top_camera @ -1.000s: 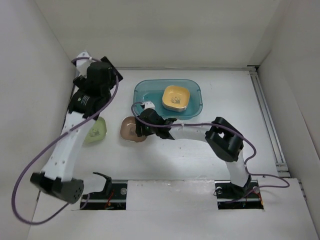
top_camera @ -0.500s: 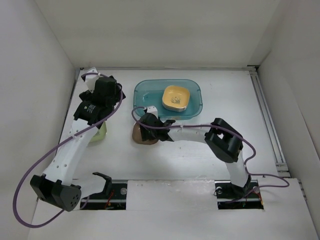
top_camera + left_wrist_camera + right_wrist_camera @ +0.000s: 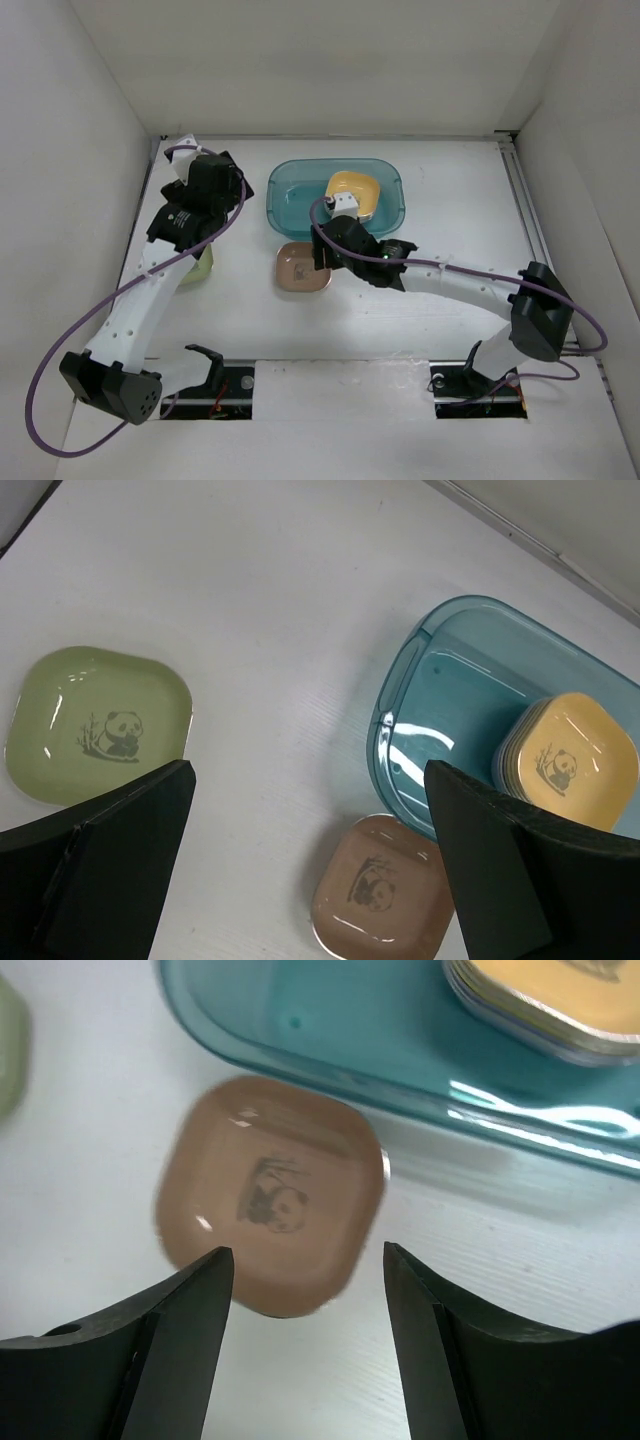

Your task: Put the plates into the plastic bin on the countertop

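Beside translucent bin [image 3: 290, 192] — glossy rounded-square brown plate [image 3: 303, 267].

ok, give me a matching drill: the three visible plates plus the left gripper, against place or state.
1. brown plate
2. green plate
3. yellow plate
4. left gripper

A. inside the plastic bin
B. open, holding nothing
C. on the countertop, right beside the bin's near rim
D. on the countertop, well apart from the bin, on the left

Pairs: 1-C, 2-D, 3-A, 4-B
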Robot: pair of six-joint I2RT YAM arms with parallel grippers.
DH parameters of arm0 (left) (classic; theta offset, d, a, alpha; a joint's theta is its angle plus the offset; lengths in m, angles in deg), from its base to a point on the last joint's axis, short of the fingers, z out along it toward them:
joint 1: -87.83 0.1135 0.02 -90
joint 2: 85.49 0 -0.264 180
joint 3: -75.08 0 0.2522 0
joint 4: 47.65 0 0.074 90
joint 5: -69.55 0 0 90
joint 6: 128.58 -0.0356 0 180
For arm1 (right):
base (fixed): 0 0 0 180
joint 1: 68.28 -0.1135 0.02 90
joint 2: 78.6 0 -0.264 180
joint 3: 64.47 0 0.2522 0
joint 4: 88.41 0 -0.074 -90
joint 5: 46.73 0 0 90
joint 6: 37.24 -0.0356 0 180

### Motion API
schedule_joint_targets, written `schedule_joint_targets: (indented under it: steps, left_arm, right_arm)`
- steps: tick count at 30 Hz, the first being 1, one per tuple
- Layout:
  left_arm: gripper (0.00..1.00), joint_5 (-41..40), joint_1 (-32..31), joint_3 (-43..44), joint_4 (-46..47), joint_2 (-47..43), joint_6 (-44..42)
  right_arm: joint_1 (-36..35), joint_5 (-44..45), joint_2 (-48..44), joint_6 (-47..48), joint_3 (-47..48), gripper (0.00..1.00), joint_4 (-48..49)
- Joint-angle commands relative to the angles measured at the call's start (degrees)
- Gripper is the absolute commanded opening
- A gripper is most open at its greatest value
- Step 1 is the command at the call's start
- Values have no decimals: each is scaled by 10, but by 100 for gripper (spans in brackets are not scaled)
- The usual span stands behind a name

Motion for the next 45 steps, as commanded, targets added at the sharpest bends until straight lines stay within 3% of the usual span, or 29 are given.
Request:
schedule_joint_targets:
  steps: [1,15,16,18,19,21,23,25,27,29,32,39,45]
  left_arm:
    - [100,10,-1,-12,16,-18,-12]
    - [100,9,-1,-24,16,-23,-12]
    - [100,9,-1,-25,16,-23,-12]
    - [100,-2,-1,-39,16,-30,3]
    - [100,-2,-1,-39,11,-30,10]
    - [100,-25,-1,-47,4,-37,26]
    - [100,-42,-1,-47,-15,-37,54]
    - [100,-16,44,-65,-15,-50,60]
    - [100,46,105,-91,17,-66,24]
    - [100,152,215,-136,56,-74,-8]
    - [100,202,304,-171,70,-65,-49]
    - [100,147,311,-171,56,-18,-36]
    - [100,123,311,-172,37,-37,-24]
  right_arm:
    - [23,-11,9,6,-64,67,15]
    - [35,-75,150,-12,-72,59,111]
    - [35,-80,156,-17,-72,49,111]
    - [40,-86,162,-23,-84,38,116]
    - [40,-92,162,-23,-84,18,121]
    - [40,-99,157,-28,-91,1,121]
    - [40,-99,134,-28,-105,0,121]
    - [28,-111,107,-21,-105,0,121]
    - [22,-112,56,-7,-105,0,116]
    - [22,-119,25,5,-87,0,108]
    - [52,-126,-20,39,-35,0,68]
    - [184,-105,0,91,98,0,-35]
    - [254,-72,62,3,132,0,-55]
